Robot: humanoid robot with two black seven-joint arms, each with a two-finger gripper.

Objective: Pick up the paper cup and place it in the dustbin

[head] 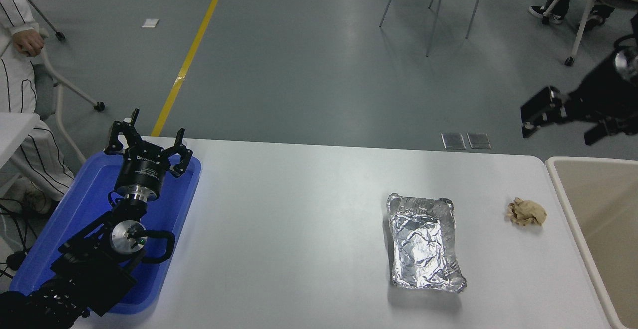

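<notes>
Head view: right end effector (543, 114) hangs in the air past the desk's far right corner, above the floor, arm entering from the right edge. Black shape, somewhat blurred; whether its fingers are apart or together cannot be told. Nothing visible in it.

Paper cup: not seen anywhere on the desk or in the visible part of the bin.

Dustbin (560, 179): beige, thick rounded rim, standing just off the desk's right edge, below and nearer the camera than the right end effector. Only its left and far rims and part of the interior show; the visible interior is plain beige. Its long side runs along the desk's right edge, mouth facing up.

Left end effector (149, 144): fingers spread, holding nothing, pointing away from the camera over the far end of a blue tray (84, 204) at the desk's left edge. Left arm parked at the lower left.

Desk (299, 219): white, smooth. Crumpled brown paper ball (526, 212) lies near the right edge, close to the bin rim but apart from it. Silver foil tray (425, 242) sits to its left, long axis running from the far edge toward the near edge, slightly skewed.

Room: grey floor with a yellow line (192, 52), a white chair (438, 0) beyond the desk, a seated person in striped white clothing (20, 70) at far left, another person's legs at the top right corner.
</notes>
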